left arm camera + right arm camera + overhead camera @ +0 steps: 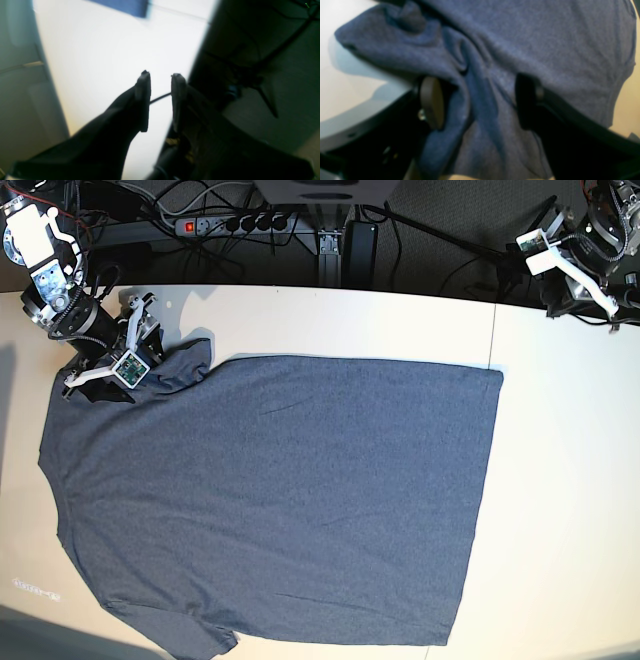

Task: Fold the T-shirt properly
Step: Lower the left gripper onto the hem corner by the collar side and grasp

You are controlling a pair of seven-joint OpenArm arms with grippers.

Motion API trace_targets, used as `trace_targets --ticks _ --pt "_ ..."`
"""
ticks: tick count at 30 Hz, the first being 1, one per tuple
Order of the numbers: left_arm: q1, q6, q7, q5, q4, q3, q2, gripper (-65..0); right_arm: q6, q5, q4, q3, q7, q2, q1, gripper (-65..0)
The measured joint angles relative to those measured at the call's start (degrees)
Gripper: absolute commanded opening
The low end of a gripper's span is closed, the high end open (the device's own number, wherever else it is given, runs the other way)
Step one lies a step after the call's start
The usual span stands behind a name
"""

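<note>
On my base view's left, the right claw point(150, 362) sits spread at the bunched sleeve of the large heathered blue-grey cotton T-shirt point(280, 495), which lies flat across the pale table point(560, 480). Its wrist view shows folds between and against both dark pads point(432, 102), blurred. At far right, the left claw point(161, 100) hangs slightly parted, empty, silhouetted over the table edge.

Pale cream table point(560, 480) across the near scene, seam running near to far at right. Beyond the far edge, dark grey floor point(450, 240), strewn with black cables point(200, 195). Power strip point(235, 223) with red switch at far centre; black leg, perhaps a stand's point(360, 245), beside it.
</note>
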State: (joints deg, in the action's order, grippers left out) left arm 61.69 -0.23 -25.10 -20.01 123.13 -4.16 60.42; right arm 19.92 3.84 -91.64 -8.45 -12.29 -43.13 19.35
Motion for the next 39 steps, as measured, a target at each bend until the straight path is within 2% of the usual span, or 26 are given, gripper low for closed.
trace_targets --ticks 1,3,6,9,12,16,18,19,22,26,29,32,34,37,39 --pt "0.2 0.0 0.0 0.7 -0.5 0.0 -0.7 -47.1 0.0 0.0 0.0 0.0 0.0 0.0 0.0 -23.2" --pt "0.2 0.5 -0.2 7.5 -1.6 0.0 -2.4 -47.1 0.0 0.0 0.0 0.0 0.0 0.0 0.0 -23.2" --pt "0.2 1.1 -0.2 13.8 -2.0 0.0 -5.9 -47.1 0.0 0.0 0.0 0.0 0.0 0.0 0.0 -23.2" --pt "0.2 1.3 -0.2 16.7 -2.0 0.0 -9.9 -47.1 0.0 0.0 0.0 0.0 0.0 0.0 0.0 -23.2" --pt "0.0 2.1 -1.1 26.9 -2.0 1.0 -13.8 -47.1 0.0 0.0 0.0 0.0 0.0 0.0 0.0 -23.2" --pt "-0.3 2.6 -1.3 33.9 -2.8 3.6 -19.7 -47.1 0.0 0.0 0.1 0.0 0.0 0.0 0.0 -23.2" --pt "-0.3 3.0 -3.5 42.9 -4.1 5.6 -22.3 -47.1 0.0 0.0 0.1 0.0 0.0 0.0 0.0 -23.2" --pt "-0.3 3.1 -4.1 44.9 -5.1 6.4 -24.0 -47.1 0.0 0.0 0.1 0.0 0.0 0.0 0.0 -23.2" --pt "-0.5 3.2 -4.1 47.6 -10.2 7.8 -29.9 -47.1 0.0 0.0 0.1 0.0 -0.1 0.0 0.0 -23.2" --pt "-3.0 3.3 -4.2 52.5 -16.1 13.2 -33.9 -47.1 0.0 -1.6 0.1 0.0 -0.2 0.0 0.0 -23.2" --pt "-5.9 3.3 -4.0 55.0 -20.9 18.4 -34.4 -47.1 0.0 -3.2 0.2 0.0 -0.7 0.0 0.0 -23.2" --pt "-6.1 3.0 -7.1 54.8 -24.1 22.9 -34.2 -47.2 0.0 -3.4 0.2 0.0 -0.8 0.0 0.0 -23.2" --pt "-4.3 0.1 -8.6 55.2 -24.1 24.0 -34.2 -47.2 0.0 -3.4 0.2 0.0 -0.8 0.0 0.0 -23.3" --pt "0.9 -7.8 -9.3 58.0 -21.4 23.8 -34.8 -47.2 0.0 -3.4 0.2 0.0 -0.8 0.0 0.0 -23.2" --pt "4.7 -12.5 -9.4 57.5 -17.0 23.7 -35.5 -47.2 0.0 -3.5 0.2 0.1 -0.8 0.0 0.0 -23.2"
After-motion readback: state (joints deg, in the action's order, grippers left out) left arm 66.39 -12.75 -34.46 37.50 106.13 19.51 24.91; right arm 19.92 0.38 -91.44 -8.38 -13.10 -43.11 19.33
